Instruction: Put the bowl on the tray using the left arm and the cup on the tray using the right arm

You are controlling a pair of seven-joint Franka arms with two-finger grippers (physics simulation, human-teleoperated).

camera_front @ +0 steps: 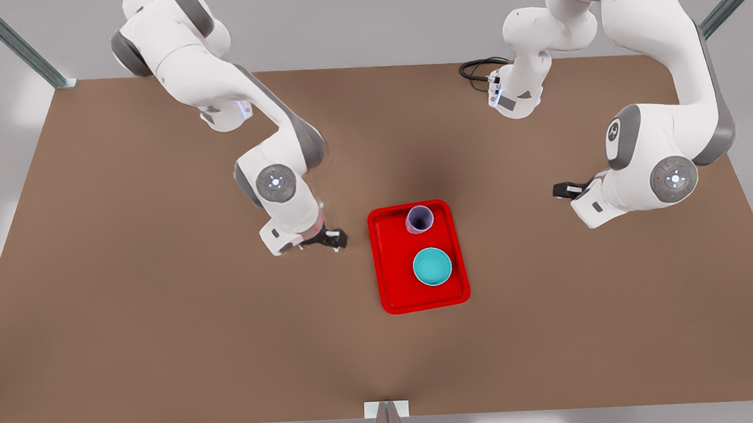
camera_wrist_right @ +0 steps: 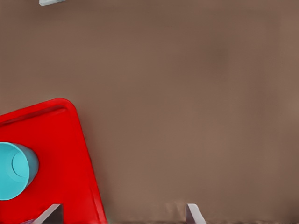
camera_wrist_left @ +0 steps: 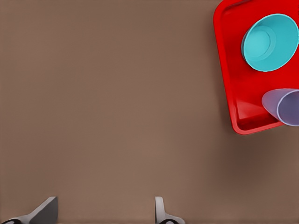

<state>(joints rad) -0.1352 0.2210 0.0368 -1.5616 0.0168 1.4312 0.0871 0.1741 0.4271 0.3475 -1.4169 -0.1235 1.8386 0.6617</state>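
Front view: the red tray point(camera_front: 391, 262) lies near the middle of the brown desk point(camera_front: 165, 322). Both task items stand upright on it. The turquoise bowl point(camera_front: 432, 266) sits in the half nearer the camera, and the lavender cup point(camera_front: 419, 218) sits in the far half, close to the rim. The two are near each other but apart.

I see the right gripper point(camera_front: 333, 240) at the front view's left, high over the desk just beside the tray's long edge. In the right wrist view its jaws are spread and hold nothing, with one fingertip point(camera_wrist_right: 51, 214) seen against the tray.

The left gripper point(camera_front: 563, 190) is at the front view's right, well apart from the tray. In the left wrist view its jaws are also spread and empty, over bare desk.
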